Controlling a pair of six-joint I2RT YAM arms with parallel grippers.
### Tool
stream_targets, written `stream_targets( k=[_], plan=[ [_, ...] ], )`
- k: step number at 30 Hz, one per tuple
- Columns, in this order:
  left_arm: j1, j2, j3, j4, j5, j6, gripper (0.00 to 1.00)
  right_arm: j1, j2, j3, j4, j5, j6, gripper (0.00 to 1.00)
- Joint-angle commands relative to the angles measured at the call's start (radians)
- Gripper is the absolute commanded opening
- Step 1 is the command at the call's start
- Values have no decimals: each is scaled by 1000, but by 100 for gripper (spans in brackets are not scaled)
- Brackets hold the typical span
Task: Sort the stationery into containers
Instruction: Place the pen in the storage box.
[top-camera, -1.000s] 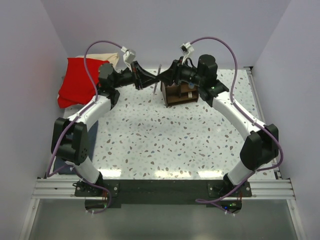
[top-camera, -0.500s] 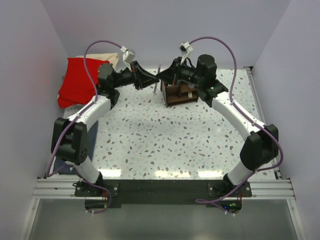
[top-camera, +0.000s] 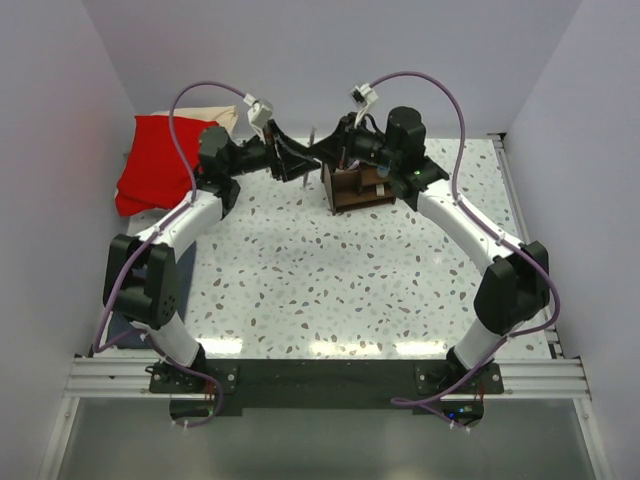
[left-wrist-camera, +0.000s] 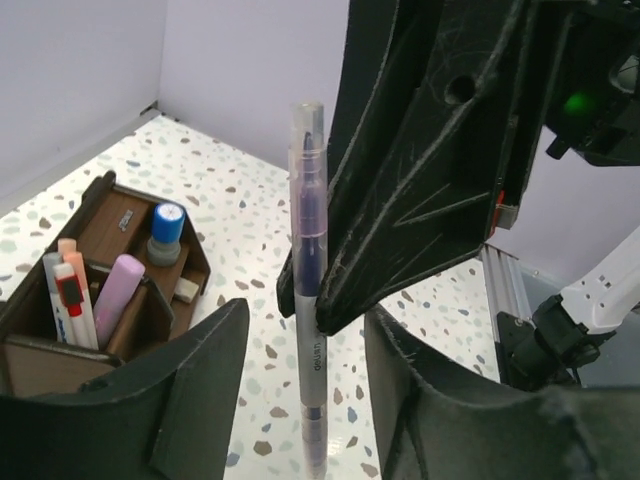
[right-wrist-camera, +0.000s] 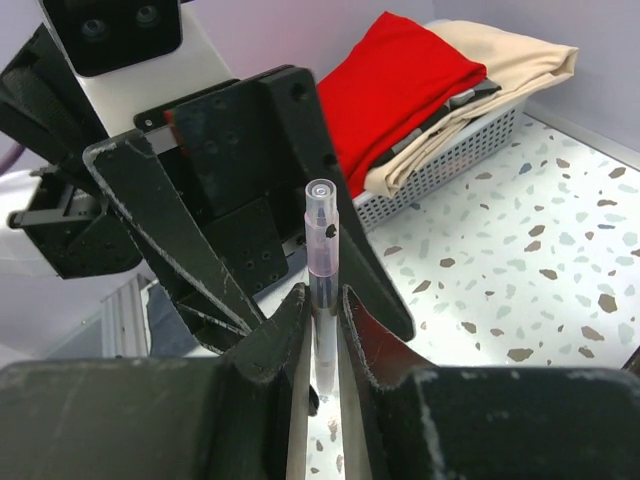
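Item: clear pen (left-wrist-camera: 308, 300) — mid-handover, upright in the air near the organizer (left-wrist-camera: 50, 365).
Right gripper (right-wrist-camera: 320, 330) pinches it; left gripper (left-wrist-camera: 305, 320) spread, seemingly clear — next, lower it into a compartment.

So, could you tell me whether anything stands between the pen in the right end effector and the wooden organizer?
Partly: the clear pen, gripped by the right end effector, stands between the left end effector's open fingers, and one finger hovers on the side toward the wooden organizer. Otherwise nothing visible blocks the way.
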Motion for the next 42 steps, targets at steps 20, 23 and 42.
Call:
stream_targets(
  k=[20,23,42],
  plan=[
    [229,4,93,-766,-195,646,75,-128,156,-57,240,117,-259,0],
    [229,11,80,-769,-185,641,75,-138,210,-14,242,118,-271,0],
    [226,47,42,-683,-130,552,75,-163,268,95,219,146,-257,0]
  ],
)
